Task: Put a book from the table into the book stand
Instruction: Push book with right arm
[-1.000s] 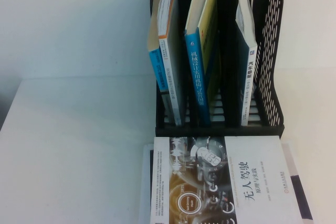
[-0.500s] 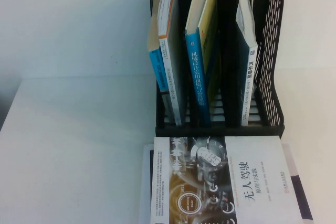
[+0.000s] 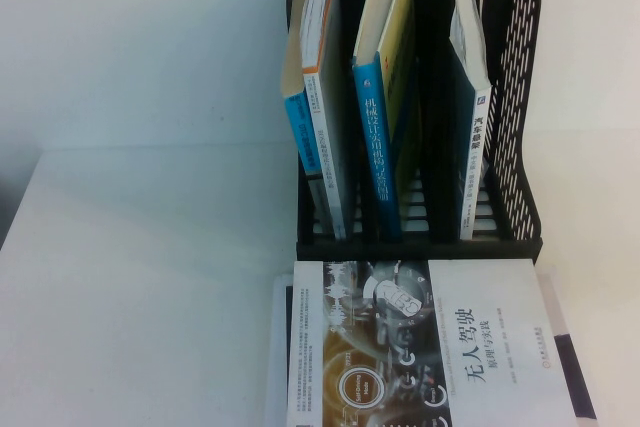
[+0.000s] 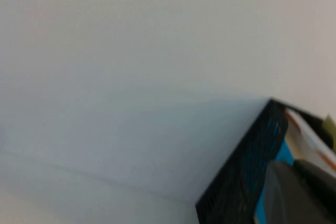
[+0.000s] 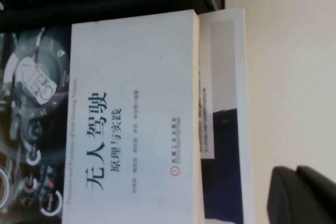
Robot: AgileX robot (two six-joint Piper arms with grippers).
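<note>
Your left gripper [image 4: 299,192] shows only as a dark blurred shape at the edge of its own wrist view, fingers pressed together with nothing between them, well away from the book stand [image 4: 241,177]. Your right gripper [image 5: 304,195] is likewise just a dark form in the corner of its wrist view, over bare table [image 5: 289,77] beside the stacked books; its fingers are closed. Neither arm appears in the high view. The book [image 3: 430,347] lies flat on the table [image 3: 150,277], cover up, its far edge just in front of the book stand [image 3: 515,97], apparently touching the rack's front lip. It rests on top of a dark navy book [image 5: 223,166], whose edge sticks out on the right side. In the rack, blue-spined books [image 3: 375,137] lean upright in the left and middle slots, and another book [image 3: 472,117] stands in the right slot.
</note>
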